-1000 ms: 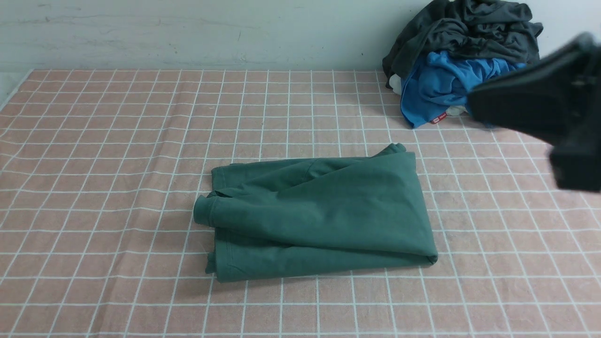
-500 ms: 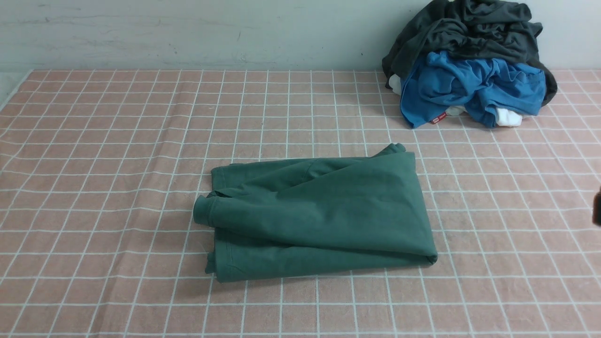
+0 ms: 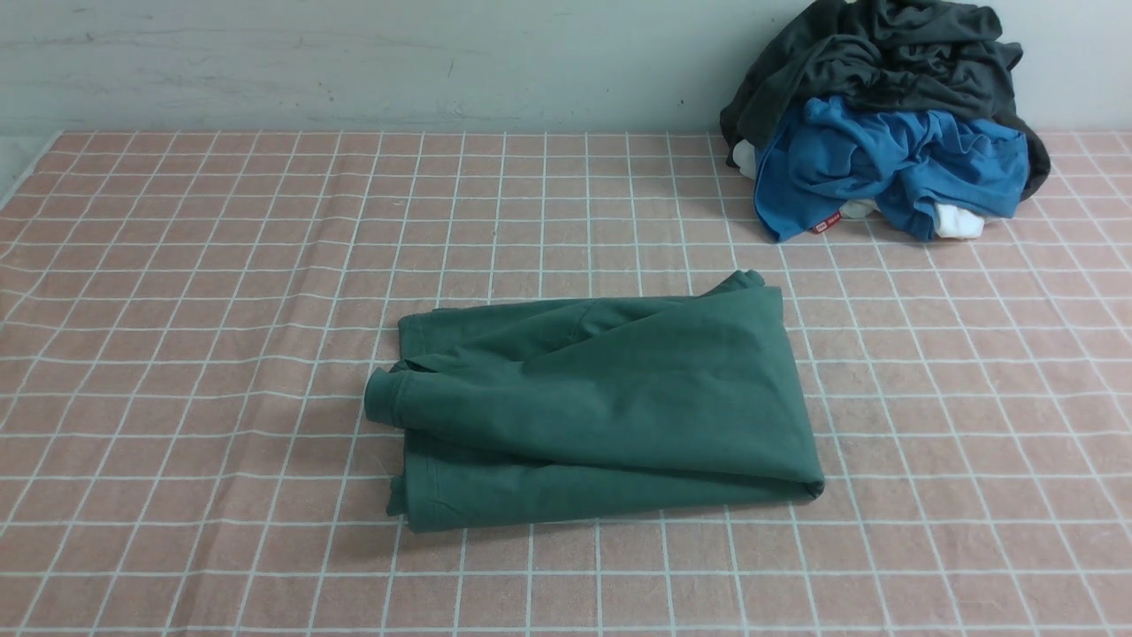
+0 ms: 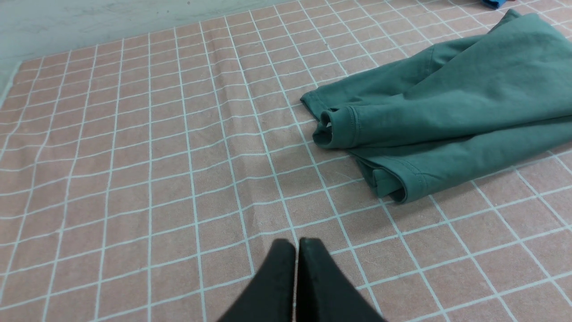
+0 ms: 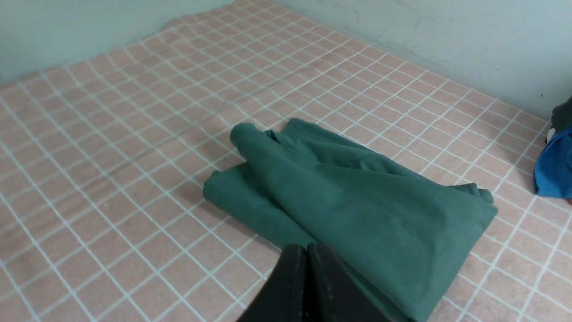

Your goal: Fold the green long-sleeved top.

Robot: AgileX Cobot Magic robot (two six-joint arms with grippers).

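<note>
The green long-sleeved top (image 3: 592, 407) lies folded into a compact bundle at the middle of the pink checked cloth (image 3: 177, 265), a cuffed sleeve end sticking out at its left side. Neither arm shows in the front view. In the left wrist view my left gripper (image 4: 296, 242) is shut and empty, held above bare cloth well short of the top (image 4: 447, 107). My right gripper (image 5: 306, 247) is shut too, with nothing in it, held high and well short of the top (image 5: 357, 197).
A heap of clothes sits at the back right against the wall: a dark charcoal-grey garment (image 3: 884, 62) over a bright blue one (image 3: 884, 168), with a bit of white fabric (image 3: 959, 221). The pale wall (image 3: 354, 62) bounds the far side.
The right arm, which filled the right edge of the front view a second ago, has withdrawn out of that view. The folded top has not moved.
</note>
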